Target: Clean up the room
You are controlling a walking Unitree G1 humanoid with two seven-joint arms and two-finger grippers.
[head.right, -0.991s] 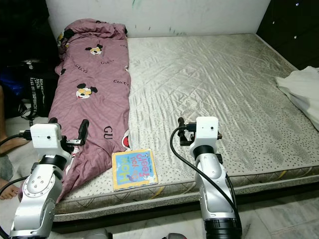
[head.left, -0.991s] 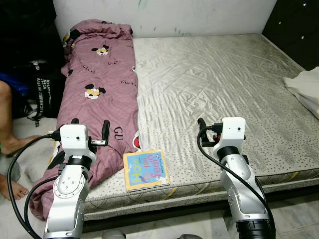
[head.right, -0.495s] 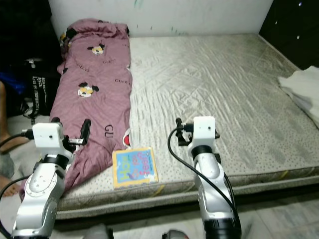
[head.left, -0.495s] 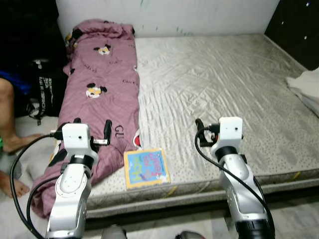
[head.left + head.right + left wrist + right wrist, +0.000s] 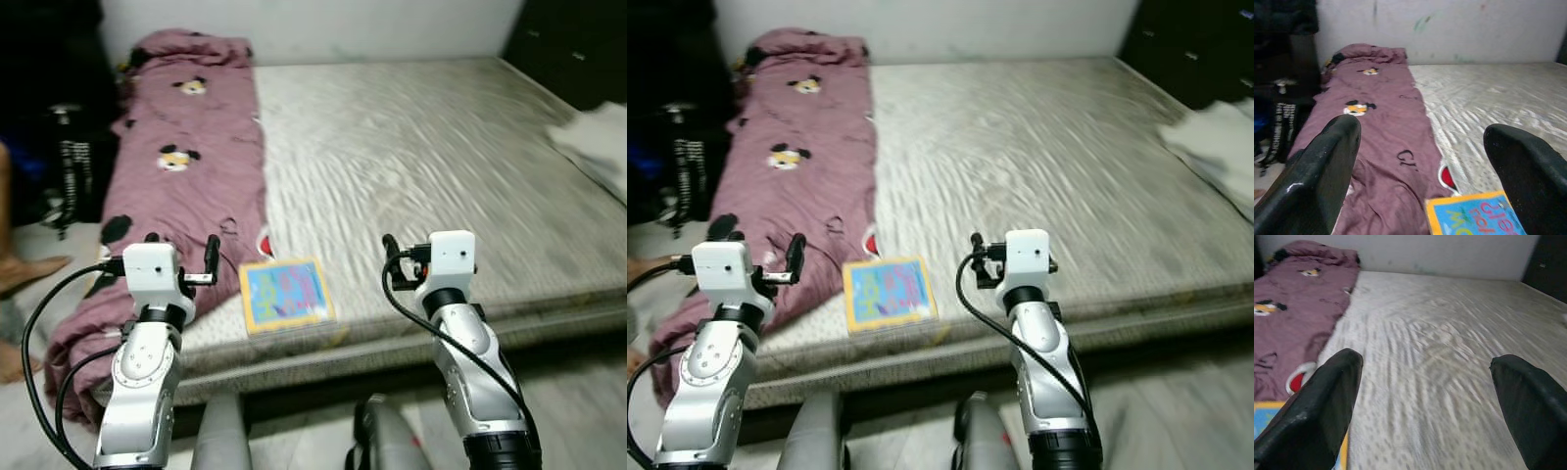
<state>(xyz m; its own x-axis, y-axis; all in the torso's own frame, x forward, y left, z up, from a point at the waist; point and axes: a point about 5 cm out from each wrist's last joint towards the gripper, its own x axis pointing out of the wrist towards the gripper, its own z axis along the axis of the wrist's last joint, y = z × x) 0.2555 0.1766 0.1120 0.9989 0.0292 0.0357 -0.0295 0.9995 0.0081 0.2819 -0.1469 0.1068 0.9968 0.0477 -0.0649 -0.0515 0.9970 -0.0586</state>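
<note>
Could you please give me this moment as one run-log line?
left gripper: open, raised, empty | right gripper: open, raised, empty | book: on mattress edge beside blanket

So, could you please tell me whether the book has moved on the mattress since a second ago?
No. The book lies at the mattress front edge beside the purple blanket, as before; only the camera and the grippers moved.

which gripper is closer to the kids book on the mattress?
The left gripper. It hovers open just beside the blue and yellow children's book at the mattress edge; the right gripper, also open, is farther off.

Both arms raised forward, left gripper (image 5: 1425,161) and right gripper (image 5: 1425,396) spread wide.
</note>
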